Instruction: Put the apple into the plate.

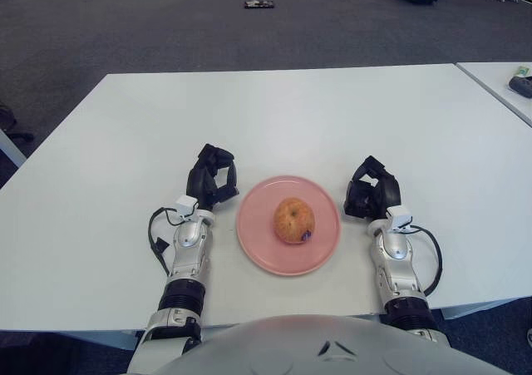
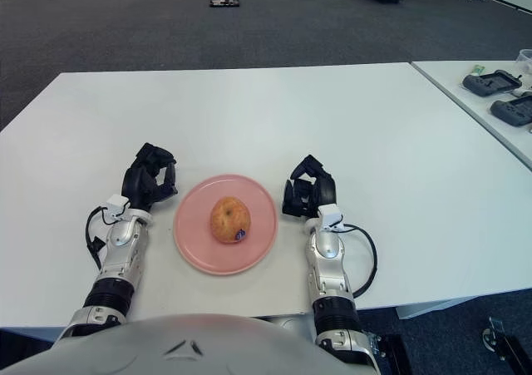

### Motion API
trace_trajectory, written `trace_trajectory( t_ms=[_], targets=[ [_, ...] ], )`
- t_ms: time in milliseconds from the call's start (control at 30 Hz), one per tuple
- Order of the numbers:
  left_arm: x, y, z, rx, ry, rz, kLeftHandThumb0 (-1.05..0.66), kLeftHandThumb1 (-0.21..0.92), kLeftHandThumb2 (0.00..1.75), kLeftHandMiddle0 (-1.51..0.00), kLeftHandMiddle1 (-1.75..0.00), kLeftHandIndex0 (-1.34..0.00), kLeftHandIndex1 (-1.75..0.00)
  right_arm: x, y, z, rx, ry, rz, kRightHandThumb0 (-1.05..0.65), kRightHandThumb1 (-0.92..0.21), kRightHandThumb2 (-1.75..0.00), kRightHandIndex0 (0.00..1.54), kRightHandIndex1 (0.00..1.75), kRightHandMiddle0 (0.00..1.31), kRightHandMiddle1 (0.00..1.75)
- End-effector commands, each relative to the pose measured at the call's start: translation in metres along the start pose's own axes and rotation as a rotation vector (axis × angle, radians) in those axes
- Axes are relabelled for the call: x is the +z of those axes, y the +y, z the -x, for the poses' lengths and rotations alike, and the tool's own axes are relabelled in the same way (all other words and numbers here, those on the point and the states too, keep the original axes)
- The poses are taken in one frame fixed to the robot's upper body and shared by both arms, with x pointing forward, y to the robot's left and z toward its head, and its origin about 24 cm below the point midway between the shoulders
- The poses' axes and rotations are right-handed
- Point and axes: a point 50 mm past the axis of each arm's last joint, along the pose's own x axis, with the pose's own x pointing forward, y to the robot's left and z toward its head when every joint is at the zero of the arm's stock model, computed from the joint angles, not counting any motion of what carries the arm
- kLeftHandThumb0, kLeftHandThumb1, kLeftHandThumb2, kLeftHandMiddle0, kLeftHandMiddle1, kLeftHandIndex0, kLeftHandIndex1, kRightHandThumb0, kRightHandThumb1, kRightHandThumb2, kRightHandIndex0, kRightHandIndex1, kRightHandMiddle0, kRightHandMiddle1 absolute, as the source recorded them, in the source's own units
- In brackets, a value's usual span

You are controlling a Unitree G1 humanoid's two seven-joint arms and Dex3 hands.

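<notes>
I see the yellow-red apple (image 1: pixel 294 220), a small sticker on its near right side, sitting mid pink plate (image 1: pixel 258 240). My left hand (image 1: pixel 211 178) and right hand (image 1: pixel 371 189) flank the plate, fingers curled, holding nothing.

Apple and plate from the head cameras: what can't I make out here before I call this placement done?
- Underside of the apple, and how it sits on the pink plate: hidden by the apple itself in both eye views.
- Small dark sticker on the apple: too small to read.
- Palm sides of the left hand and right hand, beside the plate: hidden behind their curled fingers.
- Table's near edge: covered by the robot's body.
</notes>
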Motion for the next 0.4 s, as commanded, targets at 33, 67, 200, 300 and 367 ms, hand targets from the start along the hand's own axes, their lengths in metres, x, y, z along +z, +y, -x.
trace_trajectory(
  t_ms=[33, 67, 200, 300, 367],
  targets=[
    [-0.0176, 0.0073, 0.0201, 0.019, 0.100, -0.003, -0.44, 0.44, 1.18, -0.87, -1.75, -0.51, -1.75, -0.0057, 0.0011, 0.0004, -0.018, 0.064, -0.007, -0.56, -0.14, -1.54, 1.35, 1.75, 0.76, 1.75],
    [-0.0176, 0.0074, 0.0201, 0.019, 0.101, -0.003, -0.44, 0.44, 1.18, -0.88, -1.75, -0.52, -1.75, -0.0059, 0.0013, 0.0002, -0.020, 0.068, -0.005, -0.56, -0.14, -1.54, 1.35, 1.75, 0.76, 1.75],
    [-0.0175, 0.0082, 0.0209, 0.023, 0.101, 0.002, -0.44, 0.43, 1.18, -0.88, -1.75, -0.52, -1.75, -0.0076, 0.0017, 0.0002, -0.026, 0.088, 0.002, -0.56, -0.14, -1.54, 1.35, 1.75, 0.76, 1.75],
    [-0.0172, 0.0091, 0.0214, 0.037, 0.097, 0.009, -0.44, 0.43, 1.18, -0.89, -1.75, -0.52, -1.75, -0.0087, 0.0018, 0.0001, -0.029, 0.102, 0.005, -0.56, -0.15, -1.54, 1.35, 1.75, 0.76, 1.75],
    [-0.0173, 0.0099, 0.0218, 0.047, 0.097, 0.010, -0.44, 0.43, 1.19, -0.89, -1.75, -0.52, -1.75, -0.0093, 0.0017, 0.0001, -0.029, 0.110, 0.007, -0.56, -0.15, -1.54, 1.35, 1.75, 0.76, 1.75]
  ],
)
